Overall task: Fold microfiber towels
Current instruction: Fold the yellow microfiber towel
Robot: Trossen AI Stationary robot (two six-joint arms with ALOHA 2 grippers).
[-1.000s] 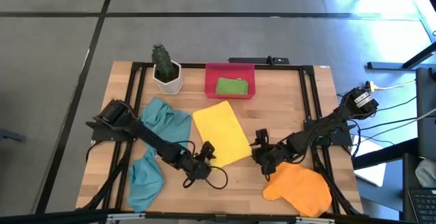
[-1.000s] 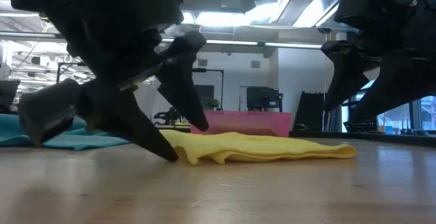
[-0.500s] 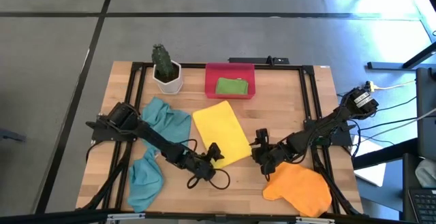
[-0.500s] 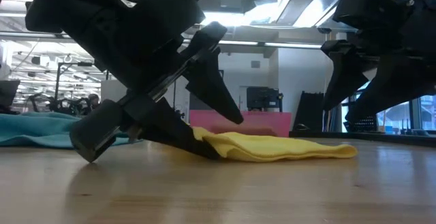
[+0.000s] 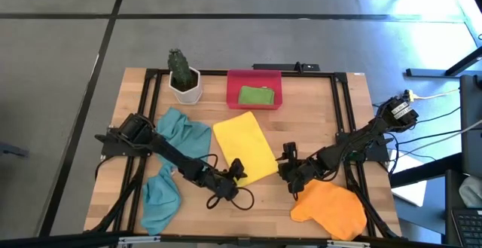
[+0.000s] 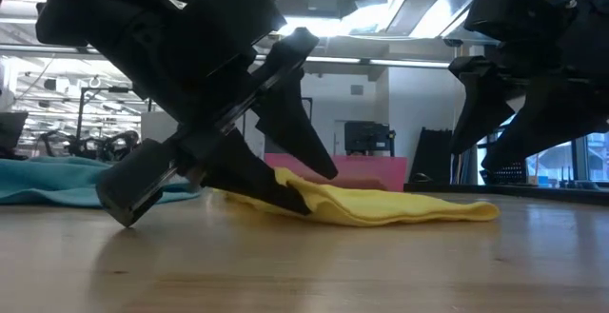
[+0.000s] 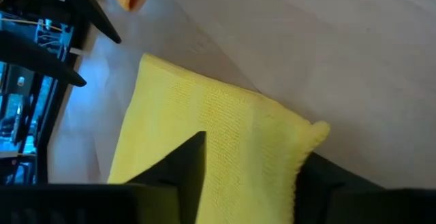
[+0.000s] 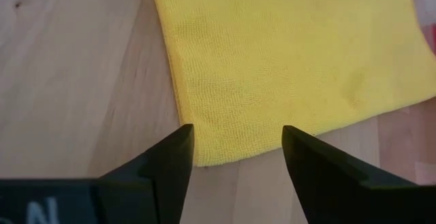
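Straddling the yellow towel [image 5: 245,147]'s near corner from above, left end effector [image 5: 235,172] is half-closed around it. Low down, cloth bunches; it could slip free. Right end effector [image 8: 235,149] hovers open by the towel's right edge.

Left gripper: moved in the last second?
Yes. In the high view the left gripper has slid toward the right arm, onto the near corner of the yellow towel; the red tray stays put.
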